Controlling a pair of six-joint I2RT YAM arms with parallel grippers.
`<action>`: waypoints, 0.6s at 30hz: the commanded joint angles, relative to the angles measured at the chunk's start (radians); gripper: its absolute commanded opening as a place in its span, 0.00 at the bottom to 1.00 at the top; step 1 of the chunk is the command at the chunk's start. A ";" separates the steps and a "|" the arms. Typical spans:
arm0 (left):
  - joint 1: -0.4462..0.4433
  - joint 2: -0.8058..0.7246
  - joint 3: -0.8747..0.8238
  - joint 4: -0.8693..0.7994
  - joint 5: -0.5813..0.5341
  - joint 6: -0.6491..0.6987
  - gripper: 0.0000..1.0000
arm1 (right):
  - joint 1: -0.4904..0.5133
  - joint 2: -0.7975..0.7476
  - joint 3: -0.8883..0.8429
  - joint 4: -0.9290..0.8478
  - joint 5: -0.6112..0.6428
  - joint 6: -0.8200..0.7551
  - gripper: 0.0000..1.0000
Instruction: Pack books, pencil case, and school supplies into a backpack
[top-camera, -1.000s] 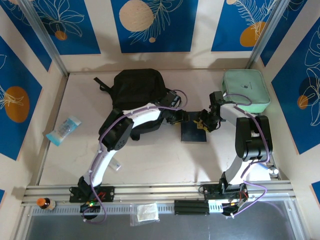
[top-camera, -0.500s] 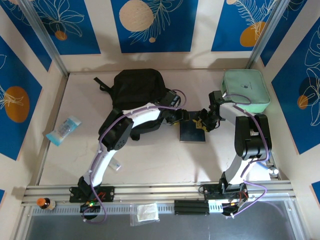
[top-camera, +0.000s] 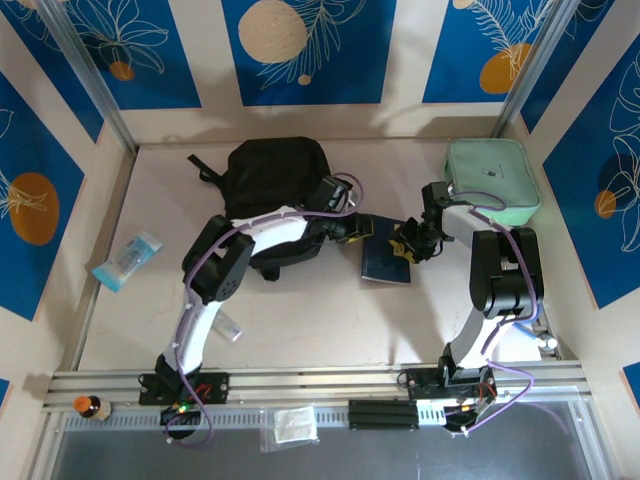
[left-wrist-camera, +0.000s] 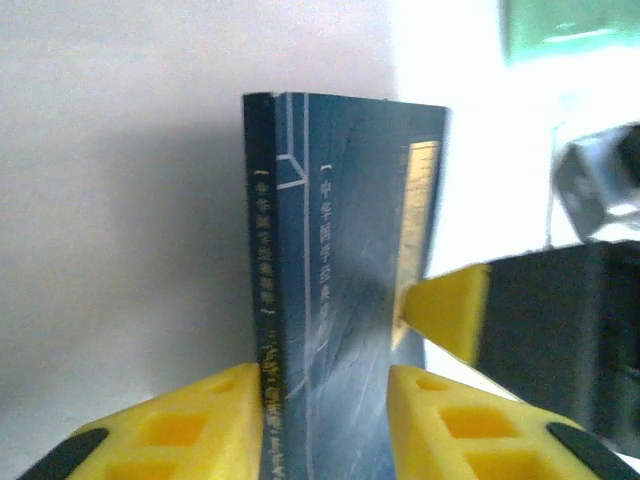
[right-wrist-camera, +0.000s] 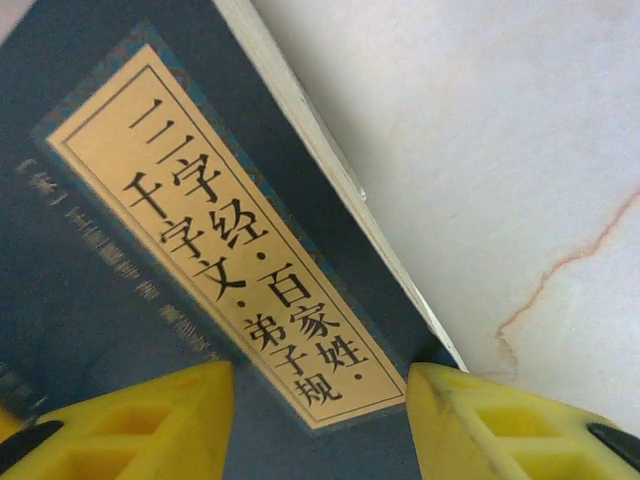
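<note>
Packing looks barely begun: the thin dark-blue book with a yellow label strip (top-camera: 385, 262) sits just beside the black soft fabric backpack (top-camera: 272, 175), not inside, left claw (left-wrist-camera: 325, 410) open at its spine, right claw (right-wrist-camera: 320, 400) spread over its cover

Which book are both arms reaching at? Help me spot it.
Start at the black backpack on the far side of the table and the mint-green case to its right. Between them, slightly nearer, is a thin dark-blue book; its yellow label strip of black characters sets it apart.
</note>
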 joint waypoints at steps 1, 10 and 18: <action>-0.029 -0.089 -0.037 0.173 0.134 0.005 0.31 | 0.016 0.052 -0.006 0.022 -0.086 0.012 0.47; -0.031 -0.040 -0.020 0.102 0.105 0.019 0.30 | 0.015 0.061 0.005 0.024 -0.095 0.009 0.43; -0.031 -0.056 0.012 -0.159 -0.142 0.118 0.37 | 0.023 0.051 0.031 -0.022 -0.030 -0.025 0.42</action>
